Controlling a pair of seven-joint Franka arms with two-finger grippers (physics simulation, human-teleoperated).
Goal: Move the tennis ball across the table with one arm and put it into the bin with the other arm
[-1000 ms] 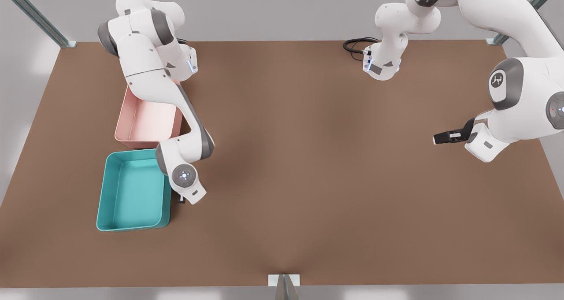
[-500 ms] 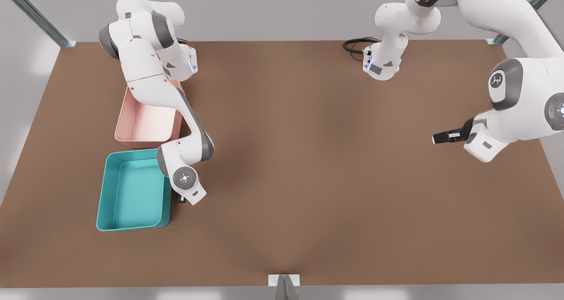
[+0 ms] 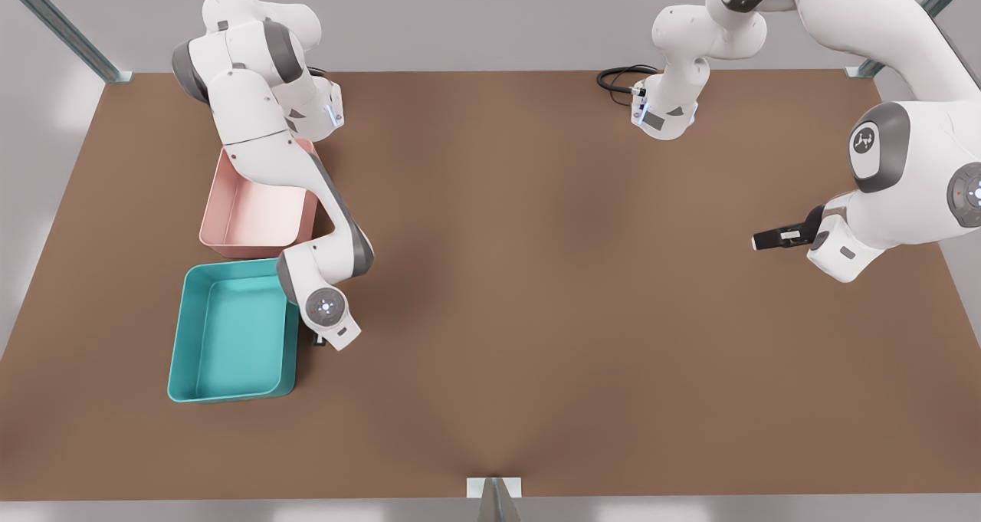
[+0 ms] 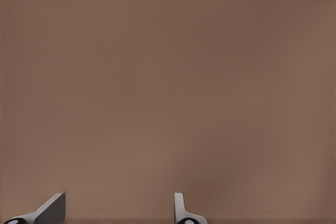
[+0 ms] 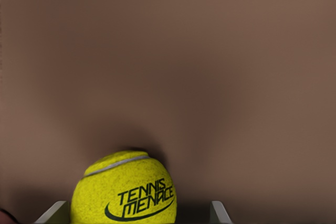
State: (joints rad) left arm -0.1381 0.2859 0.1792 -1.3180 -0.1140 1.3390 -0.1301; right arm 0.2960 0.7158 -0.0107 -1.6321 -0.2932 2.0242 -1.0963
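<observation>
Right claw is held spread, unclosed, w/ the tennis ball sat on the tabletop betw. its fingers, nearer one finger than the other; a gap is seen at the far finger. Judged: squeeze needed before any lift. The bin lies just beside this claw, so the right arm is far nearer. Left claw is parked well apart, fingers spread, nothing held; that arm waits.
</observation>
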